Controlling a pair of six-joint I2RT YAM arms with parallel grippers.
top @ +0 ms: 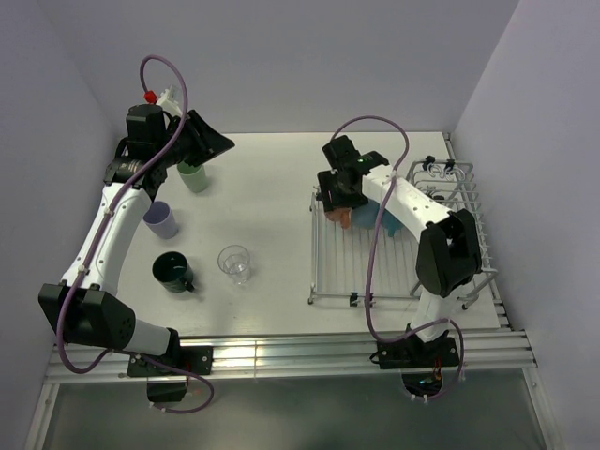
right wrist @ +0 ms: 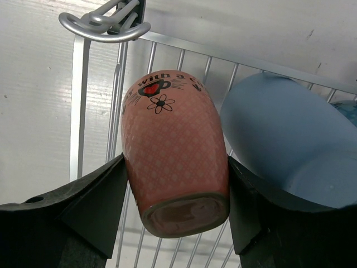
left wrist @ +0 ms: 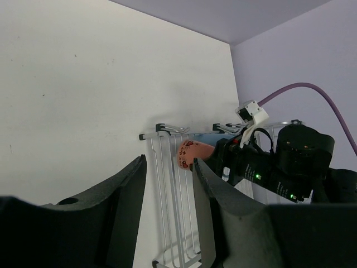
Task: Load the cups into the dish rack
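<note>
While the right hand [right wrist: 175, 184] clenches a salmon-orange patterned ceramic mug [right wrist: 173, 139] tilted over the silver wire dish rack [right wrist: 81, 100], beside a light blue cup [right wrist: 279, 139], the left hand [left wrist: 169, 167] hovers released and empty above the white counter [top: 272, 187].

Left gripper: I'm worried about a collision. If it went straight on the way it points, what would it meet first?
Probably the edge of the dish rack, or the right gripper and the mug it holds; the way between looks free, though depth is unclear.
</note>
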